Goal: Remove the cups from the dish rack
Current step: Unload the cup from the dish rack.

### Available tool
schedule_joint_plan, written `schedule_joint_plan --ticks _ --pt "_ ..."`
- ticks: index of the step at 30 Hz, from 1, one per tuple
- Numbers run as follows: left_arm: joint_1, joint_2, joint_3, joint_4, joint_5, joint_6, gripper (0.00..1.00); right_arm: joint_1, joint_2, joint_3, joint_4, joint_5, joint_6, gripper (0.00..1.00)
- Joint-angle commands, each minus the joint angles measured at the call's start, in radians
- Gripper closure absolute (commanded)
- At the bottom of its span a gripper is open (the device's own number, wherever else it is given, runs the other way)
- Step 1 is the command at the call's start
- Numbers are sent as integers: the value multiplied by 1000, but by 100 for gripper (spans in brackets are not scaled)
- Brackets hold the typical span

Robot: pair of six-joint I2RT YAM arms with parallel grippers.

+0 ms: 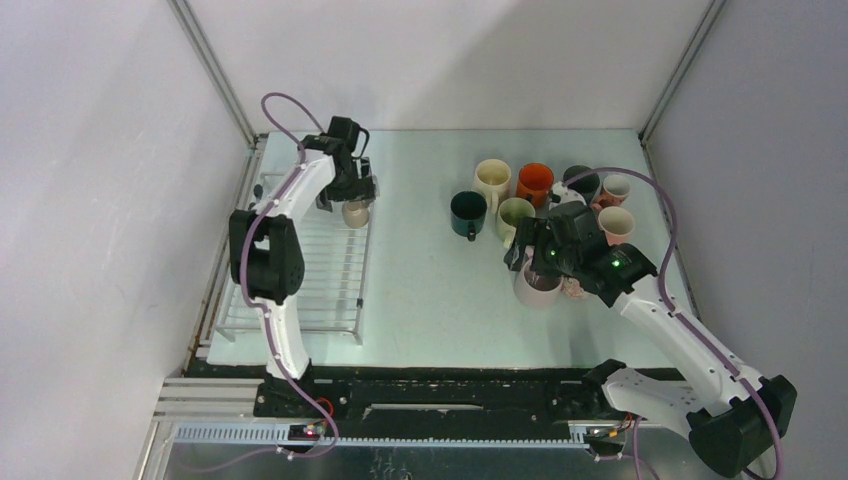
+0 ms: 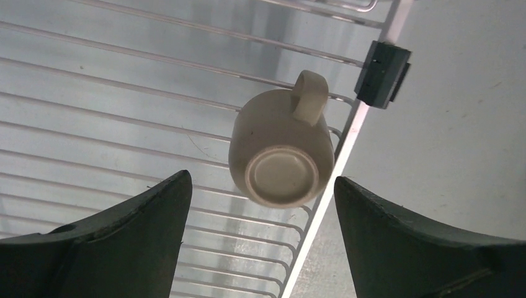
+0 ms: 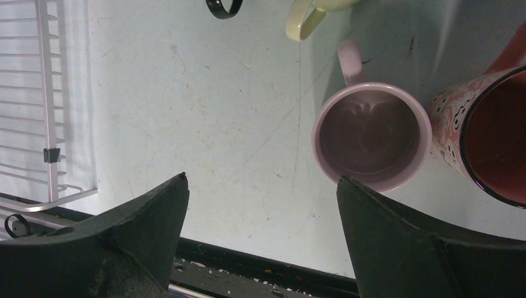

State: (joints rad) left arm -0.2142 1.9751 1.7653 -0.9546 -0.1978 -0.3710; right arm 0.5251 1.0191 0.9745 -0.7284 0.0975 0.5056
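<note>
One beige cup (image 2: 282,149) stands upside down on the dish rack (image 2: 111,118), close to its right rim, handle pointing away. My left gripper (image 2: 262,186) hangs open just above and short of it, touching nothing. In the top view that cup (image 1: 355,213) is the only one on the rack (image 1: 310,280), under the left gripper (image 1: 352,198). My right gripper (image 3: 262,180) is open and empty over the table, beside an upright lilac cup (image 3: 371,136) and a speckled pink cup (image 3: 490,136). Several more cups cluster at the back right, among them orange (image 1: 534,183) and dark green (image 1: 468,213).
A black clip (image 2: 383,74) sits on the rack's right rim. The rack's near corner (image 3: 49,124) shows at the left of the right wrist view. A cream cup's handle (image 3: 304,22) pokes in at the top. The table's black front edge (image 3: 260,273) lies just below the right fingers.
</note>
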Motion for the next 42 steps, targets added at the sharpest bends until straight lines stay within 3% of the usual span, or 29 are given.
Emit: schedule_joint_plan --ticks 1,16,35,39,42 --pt "8 36 55 -18 40 43 10 3 -18 36 -12 3 -23 5" --pt "30 125 134 -33 58 46 21 7 -18 36 -36 21 -17 5" --pt "31 161 164 -95 60 59 19 50 28 36 -24 38 2 5" --pt "32 171 171 -101 66 63 24 53 27 36 -25 39 3 5" --pt "32 174 177 -109 66 65 36 56 29 36 -24 39 4 5"
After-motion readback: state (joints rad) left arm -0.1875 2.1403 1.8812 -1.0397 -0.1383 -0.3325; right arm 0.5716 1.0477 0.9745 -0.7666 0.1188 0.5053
